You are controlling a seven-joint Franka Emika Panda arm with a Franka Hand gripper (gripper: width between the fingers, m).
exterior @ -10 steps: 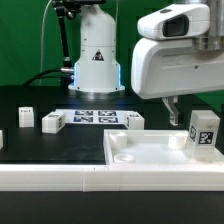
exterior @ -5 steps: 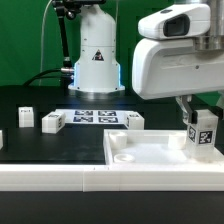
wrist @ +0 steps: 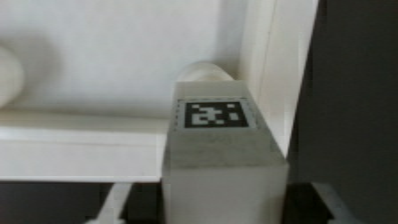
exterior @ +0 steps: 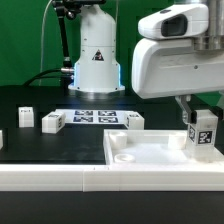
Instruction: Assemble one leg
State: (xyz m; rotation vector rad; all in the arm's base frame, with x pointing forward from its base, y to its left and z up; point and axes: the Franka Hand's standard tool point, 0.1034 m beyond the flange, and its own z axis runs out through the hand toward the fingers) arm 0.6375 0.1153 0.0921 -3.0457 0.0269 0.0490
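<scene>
A leg [exterior: 204,133], a small white block with a black-and-white tag, stands upright at the right end of the large flat white piece with a raised rim [exterior: 150,155]. My gripper [exterior: 197,122] hangs from the big white wrist housing and is shut on this leg near its top. In the wrist view the leg [wrist: 217,150] fills the gap between the dark jaws, tag facing the camera, and its far end sits by a corner of the flat piece [wrist: 89,120]. The gripper [wrist: 217,205] shows only at the picture's edge.
Three more white legs lie on the black table, at the exterior view's left [exterior: 24,118], [exterior: 52,122] and middle [exterior: 133,121]. The marker board [exterior: 95,117] lies before the robot base [exterior: 97,60]. A white ledge [exterior: 60,178] runs along the front.
Since one second ago the visible finger has shifted toward the exterior view's right, closing on the leg. Over the last half second nothing visibly moved.
</scene>
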